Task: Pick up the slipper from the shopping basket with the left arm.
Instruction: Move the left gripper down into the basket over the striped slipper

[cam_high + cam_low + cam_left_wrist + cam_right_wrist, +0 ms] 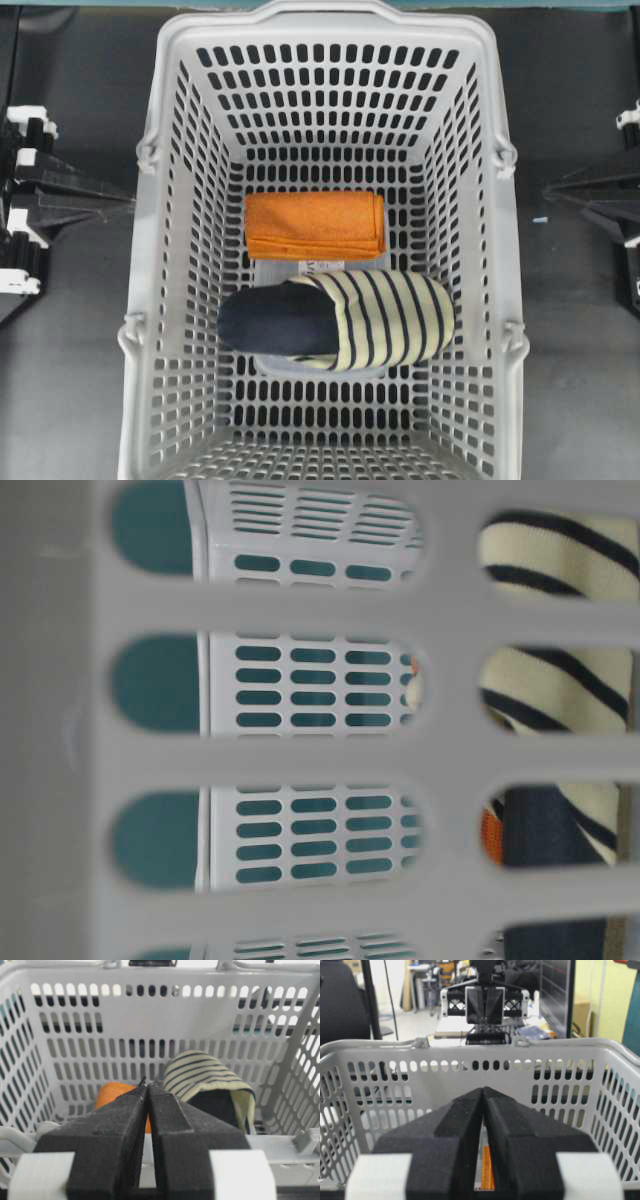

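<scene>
Overhead view: I see the large light grey slotted plastic shopping basket (320, 60) on the dark tabletop (70, 380); inside lie the cream navy-striped soft slipper (340, 318) and, just beside it, a folded orange cloth (315, 225). Outside, my left hand (146, 1091) and right hand (483, 1094) are clenched, empty.

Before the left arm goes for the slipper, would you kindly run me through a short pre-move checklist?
1. Slipper lies in the shopping basket, uncovered: ok.
2. Orange cloth lies beside the slipper, not on it: ok.
3. Left pincer open for the grasp: not ok, its jaws are shut.
4. Left pincer outside the basket, facing the slipper: ok.
5. Right pincer shut and outside the basket: ok.
</scene>
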You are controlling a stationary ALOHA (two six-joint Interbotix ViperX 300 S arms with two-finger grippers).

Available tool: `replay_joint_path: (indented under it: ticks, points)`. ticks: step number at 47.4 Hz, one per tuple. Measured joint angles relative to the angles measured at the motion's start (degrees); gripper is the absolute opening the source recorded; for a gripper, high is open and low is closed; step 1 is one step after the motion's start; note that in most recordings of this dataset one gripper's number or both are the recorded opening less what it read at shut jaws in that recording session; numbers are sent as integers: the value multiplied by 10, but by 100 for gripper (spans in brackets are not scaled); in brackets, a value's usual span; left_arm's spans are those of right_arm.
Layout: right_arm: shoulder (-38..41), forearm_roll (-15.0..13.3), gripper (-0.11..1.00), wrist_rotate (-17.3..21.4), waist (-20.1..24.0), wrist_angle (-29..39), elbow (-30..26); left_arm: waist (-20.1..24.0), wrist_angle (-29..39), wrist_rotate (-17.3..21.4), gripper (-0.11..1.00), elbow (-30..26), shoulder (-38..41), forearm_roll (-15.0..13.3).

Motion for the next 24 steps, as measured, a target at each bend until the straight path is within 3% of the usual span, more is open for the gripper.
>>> replay_joint_path:
  ticks: [7, 24]
  points:
    - [2, 4, 0, 8, -2, 4, 2, -4, 69, -19, 0, -43, 9, 19]
    - [3, 9, 0, 18, -3, 30, 2, -49, 374, -47, 0, -266, 123, 23]
